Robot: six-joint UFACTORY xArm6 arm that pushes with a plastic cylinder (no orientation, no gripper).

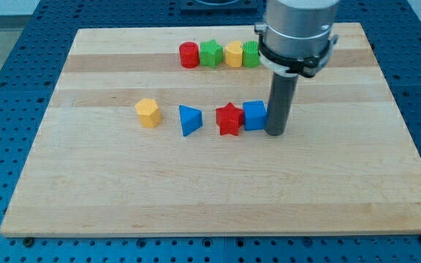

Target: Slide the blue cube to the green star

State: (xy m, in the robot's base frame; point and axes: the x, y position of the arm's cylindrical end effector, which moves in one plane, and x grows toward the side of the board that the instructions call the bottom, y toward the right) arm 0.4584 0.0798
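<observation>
The blue cube (254,115) sits near the board's middle, touching a red star (229,118) on its left. My tip (275,132) rests on the board right against the cube's right side. The green star (210,52) stands in a row of blocks near the view's top, up and to the left of the cube.
The top row holds a red cylinder (188,55), the green star, a yellow block (233,53) and a green block (251,53) partly hidden by the arm. A blue triangle (189,120) and a yellow hexagonal block (147,112) lie left of the red star. The wooden board (86,197) lies on a blue pegboard.
</observation>
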